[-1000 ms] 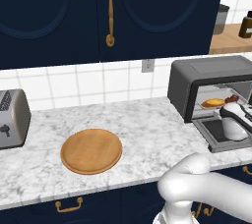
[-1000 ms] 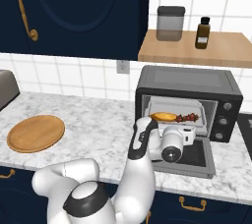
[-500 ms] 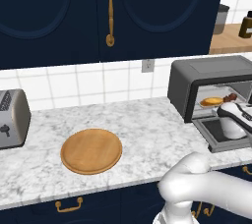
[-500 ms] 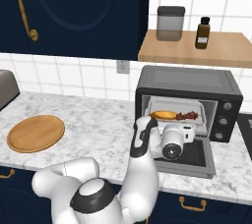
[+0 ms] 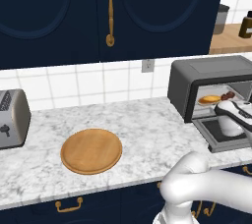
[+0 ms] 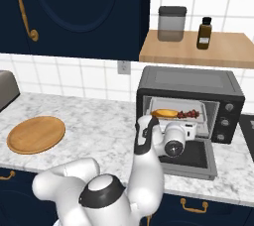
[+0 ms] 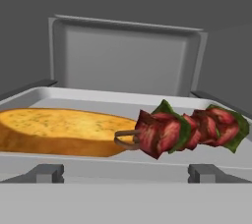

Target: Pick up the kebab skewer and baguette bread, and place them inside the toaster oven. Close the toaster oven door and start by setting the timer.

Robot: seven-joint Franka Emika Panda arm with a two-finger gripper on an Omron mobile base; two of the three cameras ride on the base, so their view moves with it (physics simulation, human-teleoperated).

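Note:
The dark grey toaster oven (image 6: pixel 191 84) (image 5: pixel 211 73) stands at the right of the counter. Its door (image 6: pixel 191 158) (image 5: pixel 224 139) lies dropped open. On the tray (image 7: pixel 123 98) inside it, the golden baguette bread (image 7: pixel 59 129) (image 6: pixel 165 113) (image 5: pixel 209 99) lies on the left. The kebab skewer (image 7: pixel 187 129) (image 6: pixel 187 114) (image 5: pixel 228 95) lies beside it on the right, its ring end touching the bread. My gripper (image 6: pixel 184 131) (image 5: pixel 236 112) hovers over the open door, just in front of the oven mouth. It is open, holds nothing, and points at the food.
A round wooden plate (image 5: pixel 91 150) (image 6: pixel 35 134) lies bare on the marble counter to the left. A silver slot toaster (image 5: pixel 12 119) stands at the far left. The oven's knobs (image 6: pixel 227 113) are on its right side. A wooden shelf (image 6: pixel 198 49) above the oven holds a jar and a bottle.

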